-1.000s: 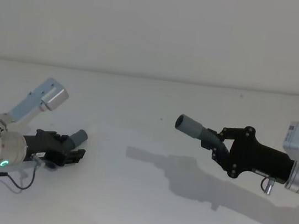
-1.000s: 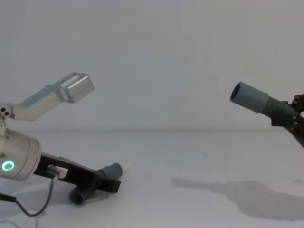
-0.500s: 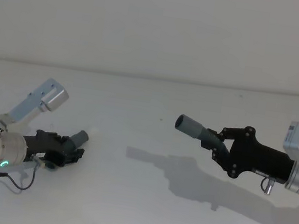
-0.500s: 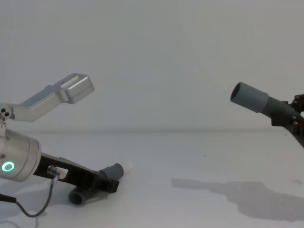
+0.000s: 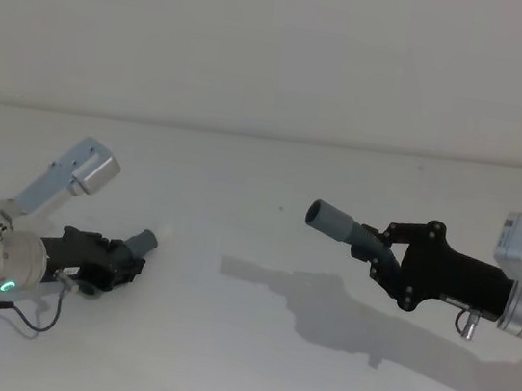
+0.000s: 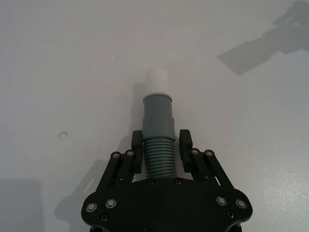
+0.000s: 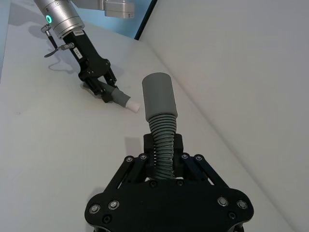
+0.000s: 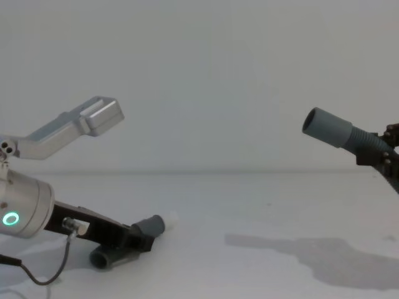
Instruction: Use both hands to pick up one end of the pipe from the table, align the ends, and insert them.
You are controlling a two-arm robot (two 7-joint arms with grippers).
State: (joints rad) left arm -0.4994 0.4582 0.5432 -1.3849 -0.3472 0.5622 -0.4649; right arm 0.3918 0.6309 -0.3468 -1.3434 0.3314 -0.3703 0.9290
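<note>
Currently, the fingers [image 6: 137,146] of the left gripper [image 6: 161,145] are closing on the ribbed section of the left hose piece [image 6: 159,159]. 1 finger sits on each side, directly behind the smooth left cuff [image 6: 158,113]. The white tip [image 6: 157,79] projects beyond that cuff and points toward the far right. This piece sits low over the counter [image 6: 58,72] at the near left. In the chest view its bare rear end appears to be at the surface, but contact cannot be confirmed.

The right gripper [image 7: 163,145] is closed on the ribs of the right hose piece [image 7: 162,130] and holds it well above the counter on the right side. A curved length of free ribbed hose lies between these fingers and the right cuff [image 7: 159,96]. Its hollow mouth [image 8: 310,122] faces left. The 2 ends are well apart and at different heights.

Probable faults from this state:

1. Angular misalignment. The left piece tilts upward and the right piece tilts slightly upward. If the axes are not brought into line, the white tip is likely to strike the rim of the mouth instead of entering.
2. Deflection. The free hose ahead of the right fingers is flexible, so push force may bend it and swing the mouth aside.
3. Slip. Axial load may slide either piece back through the fingers along its ribs.
4. Drag. If the left piece is raised too little, its rear end may catch on the counter and twist the grasp.
</note>
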